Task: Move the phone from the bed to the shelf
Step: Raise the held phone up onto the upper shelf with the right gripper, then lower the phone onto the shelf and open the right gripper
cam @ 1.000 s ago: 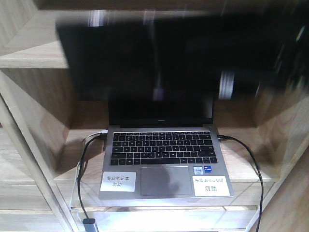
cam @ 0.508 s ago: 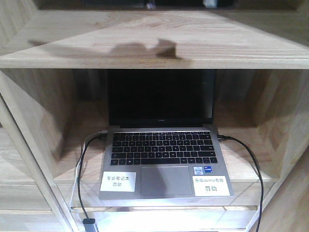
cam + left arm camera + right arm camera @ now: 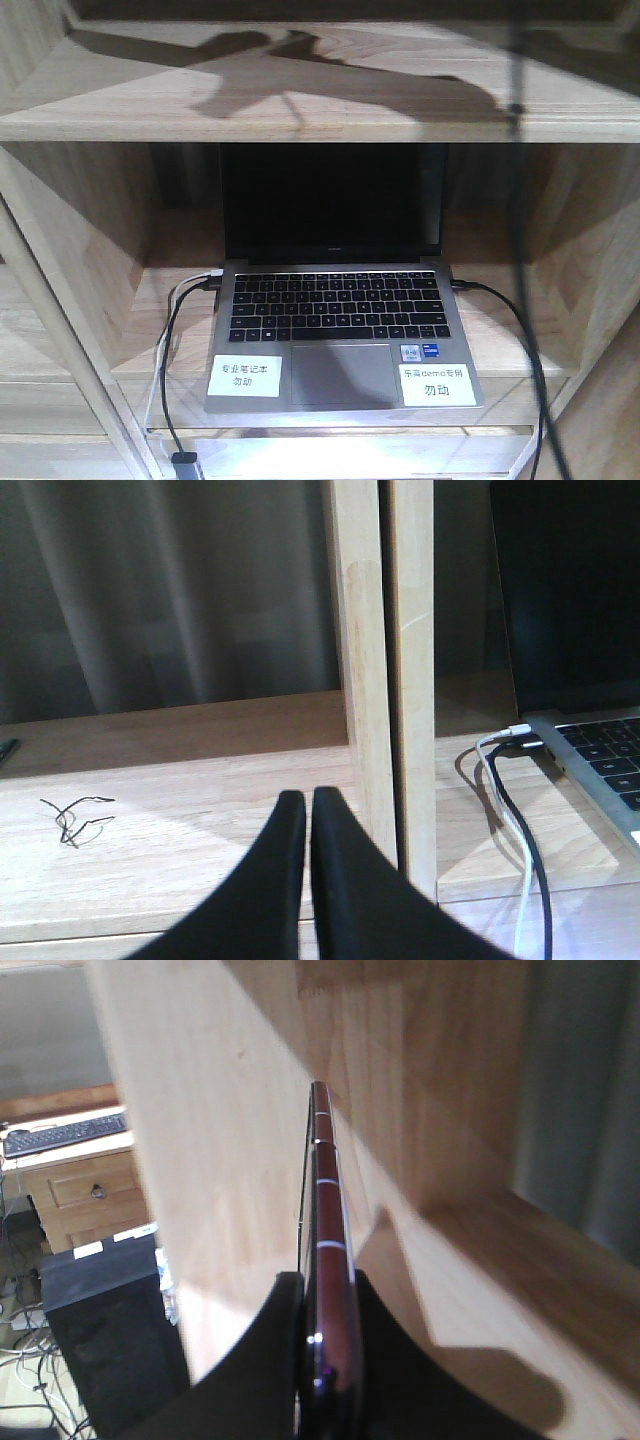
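The right gripper [image 3: 325, 1335] is clamped on the phone [image 3: 328, 1250], which shows edge-on in the right wrist view: a thin slab with a reddish-gold rim crossed by pale bands, standing on its edge between the two black fingers [image 3: 385, 1360] and reaching up in front of a pale wooden board of the shelf [image 3: 440, 1070]. The left gripper [image 3: 307, 825] has its black jaws pressed together with only a hairline slit between them and nothing held, hovering over a lower shelf board beside a wooden upright [image 3: 385, 670].

In the front view, a grey laptop [image 3: 340, 330] sits open in a compartment of the shelf, its screen dark. Two white labels lie on its palm rest; the left label [image 3: 245, 376] and the right label [image 3: 436, 385] carry Chinese writing, the right one including the word "demo". A small blue sticker [image 3: 420, 352] sits above the right label; its print is too small to read. Black cables [image 3: 175, 340] run from both sides of the laptop.
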`<state>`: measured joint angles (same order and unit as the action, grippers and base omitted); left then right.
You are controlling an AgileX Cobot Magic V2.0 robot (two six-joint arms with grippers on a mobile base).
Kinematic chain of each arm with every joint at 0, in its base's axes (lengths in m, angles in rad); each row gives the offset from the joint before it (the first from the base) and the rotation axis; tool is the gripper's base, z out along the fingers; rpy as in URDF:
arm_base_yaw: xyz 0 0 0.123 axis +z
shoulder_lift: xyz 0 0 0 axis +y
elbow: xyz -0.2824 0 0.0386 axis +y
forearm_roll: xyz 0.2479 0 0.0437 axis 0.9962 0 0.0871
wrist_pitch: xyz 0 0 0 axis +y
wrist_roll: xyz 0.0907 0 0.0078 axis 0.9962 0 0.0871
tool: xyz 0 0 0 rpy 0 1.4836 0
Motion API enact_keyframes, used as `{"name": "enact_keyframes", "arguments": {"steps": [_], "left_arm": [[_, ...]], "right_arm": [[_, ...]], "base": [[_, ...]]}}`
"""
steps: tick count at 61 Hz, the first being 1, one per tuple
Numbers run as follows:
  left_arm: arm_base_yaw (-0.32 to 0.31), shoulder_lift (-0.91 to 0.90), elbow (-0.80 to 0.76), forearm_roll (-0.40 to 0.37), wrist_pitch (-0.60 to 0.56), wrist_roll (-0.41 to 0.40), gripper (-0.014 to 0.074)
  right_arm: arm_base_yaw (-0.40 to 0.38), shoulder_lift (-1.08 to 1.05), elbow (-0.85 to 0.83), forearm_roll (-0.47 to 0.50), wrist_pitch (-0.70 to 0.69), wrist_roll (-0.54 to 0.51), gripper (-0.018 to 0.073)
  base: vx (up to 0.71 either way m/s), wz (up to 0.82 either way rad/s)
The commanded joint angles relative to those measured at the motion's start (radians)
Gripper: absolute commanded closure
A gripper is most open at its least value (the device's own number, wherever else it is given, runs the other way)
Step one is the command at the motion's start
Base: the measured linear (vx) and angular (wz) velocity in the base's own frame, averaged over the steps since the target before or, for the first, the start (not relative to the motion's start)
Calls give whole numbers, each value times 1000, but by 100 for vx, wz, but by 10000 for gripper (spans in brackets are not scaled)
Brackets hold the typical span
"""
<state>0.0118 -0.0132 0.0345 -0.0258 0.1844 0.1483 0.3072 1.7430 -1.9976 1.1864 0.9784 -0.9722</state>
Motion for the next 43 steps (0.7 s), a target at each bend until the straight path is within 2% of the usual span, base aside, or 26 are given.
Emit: {"name": "enact_keyframes", "arguments": {"steps": [1,43], "left_arm": [[-3,-13,-22,-9,-73,-6,595],[-3,-13,-22,-9,-73,-6,595]], "right_arm": [[31,4,-56,33,-89,4,561],[40,184,-55,39,-161,2,551]], "base": [[0,0],[0,0]]}}
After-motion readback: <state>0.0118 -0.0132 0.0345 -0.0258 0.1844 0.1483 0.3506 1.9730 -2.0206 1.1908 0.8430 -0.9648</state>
